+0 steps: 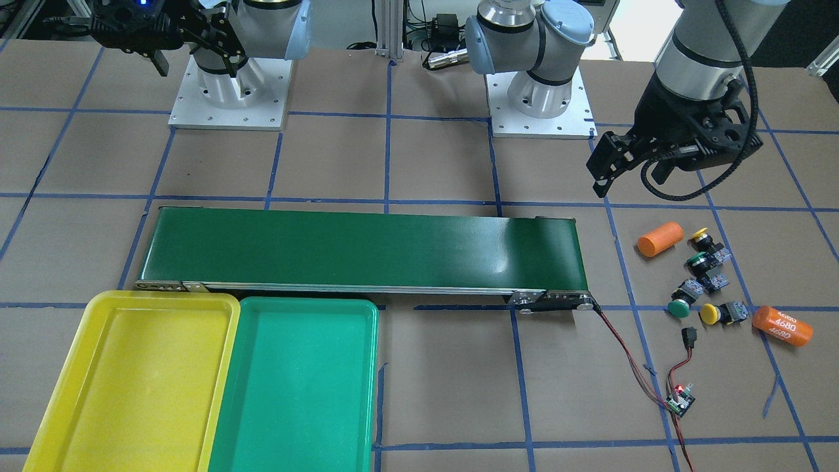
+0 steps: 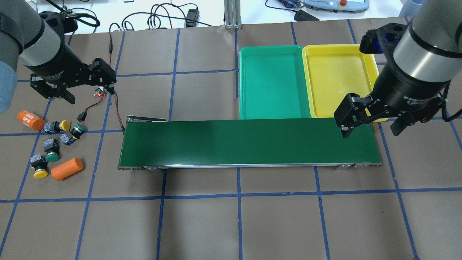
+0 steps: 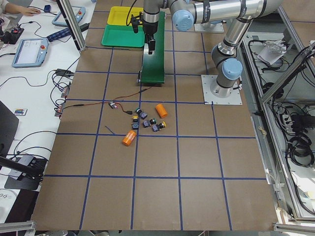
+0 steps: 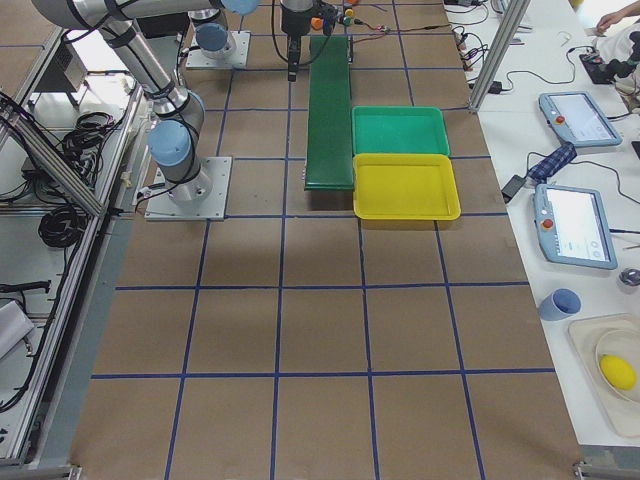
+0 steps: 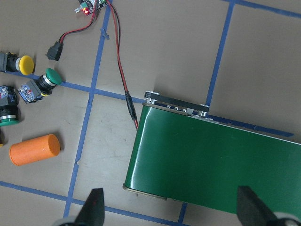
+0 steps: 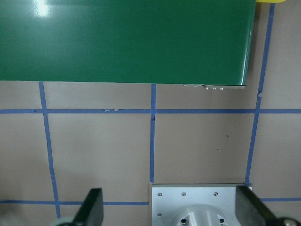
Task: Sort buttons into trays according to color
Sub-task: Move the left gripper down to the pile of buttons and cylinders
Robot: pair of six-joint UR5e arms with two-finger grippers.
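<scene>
Brown paper gridded with blue tape covered the table. Four buttons lay clustered by its left edge, none in the yellow tray or green tray toward the far right. The left gripper hung near them and the right gripper beside the belt, both jaws wide and empty. Sorting looked unstarted; the next move called for the left gripper to descend on one button, clear of the cylinders.

Brown paper-covered table gridded with blue tape; white side bench holds tablets.
</scene>
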